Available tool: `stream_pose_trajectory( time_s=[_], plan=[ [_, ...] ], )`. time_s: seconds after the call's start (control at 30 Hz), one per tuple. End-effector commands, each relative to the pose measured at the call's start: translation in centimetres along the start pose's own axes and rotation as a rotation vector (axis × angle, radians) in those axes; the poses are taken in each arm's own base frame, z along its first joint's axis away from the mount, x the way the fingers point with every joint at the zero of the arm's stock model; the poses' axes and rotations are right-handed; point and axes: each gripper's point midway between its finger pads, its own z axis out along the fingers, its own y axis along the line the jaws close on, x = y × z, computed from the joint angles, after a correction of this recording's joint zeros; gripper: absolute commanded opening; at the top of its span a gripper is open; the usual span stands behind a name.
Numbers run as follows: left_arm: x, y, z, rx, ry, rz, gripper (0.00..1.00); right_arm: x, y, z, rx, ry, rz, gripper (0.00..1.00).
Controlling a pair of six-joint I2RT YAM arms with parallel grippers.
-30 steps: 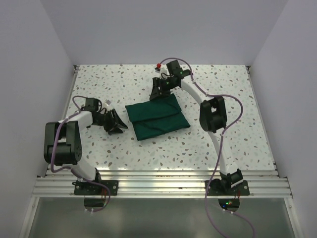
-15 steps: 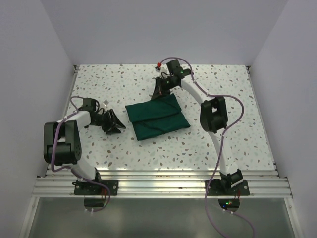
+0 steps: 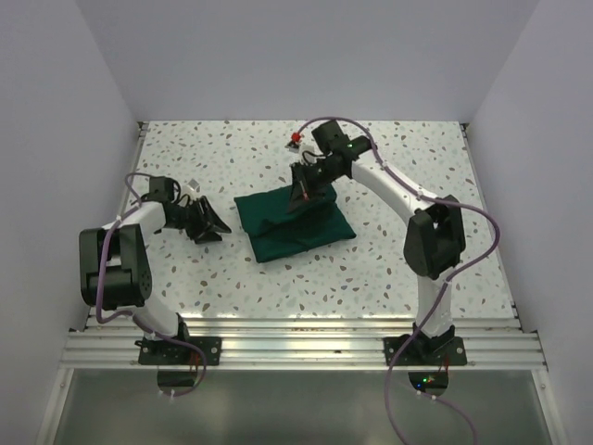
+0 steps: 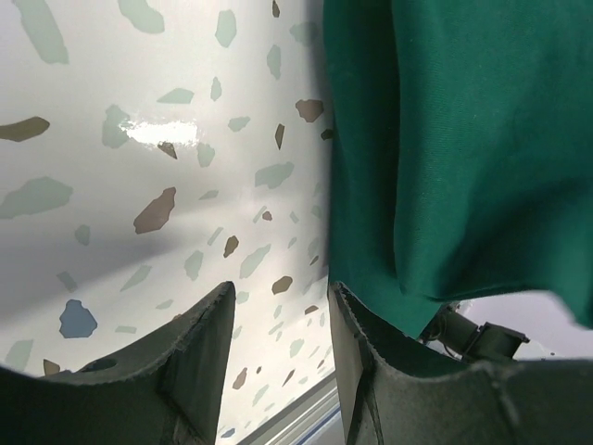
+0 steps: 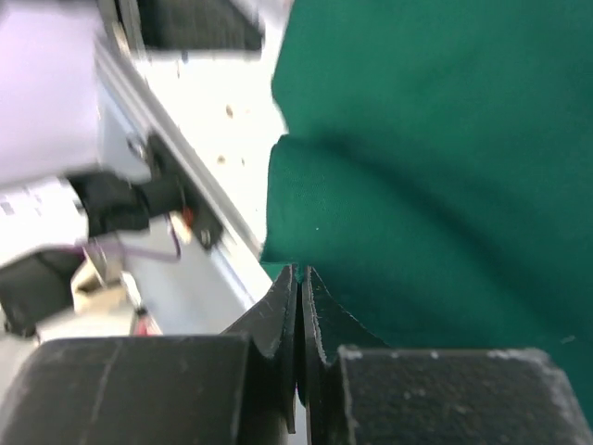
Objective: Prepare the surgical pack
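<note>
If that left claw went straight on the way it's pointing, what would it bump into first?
Probably the side edge of the green cloth. The open left gripper points low across the bare table toward it. Its line runs close to that edge, so it might only skim past.

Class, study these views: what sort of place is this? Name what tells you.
Probably a robotics lab test cell, not an operating room: a left arm and right arm bolted to a metal rail, plain white walls boxing in a speckled table, one folded green drape.
</note>
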Motion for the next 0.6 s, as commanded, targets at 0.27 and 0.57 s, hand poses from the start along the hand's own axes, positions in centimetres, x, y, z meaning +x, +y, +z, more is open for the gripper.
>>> stream_pose_trajectory(
  time_s=[0.27,0.57],
  plan=[
    [-3.6,-2.5,-3.6,-0.038,-0.159,0.139,0.48,9.9,-1.9,-1.3,0.058,0.135,0.081,0.00],
    [-4.4,-5.2,-4.6,0.015,-0.209,0.196,0.49,13.5,-3.1,-1.3,0.068,0.192,0.094,0.00]
  ],
)
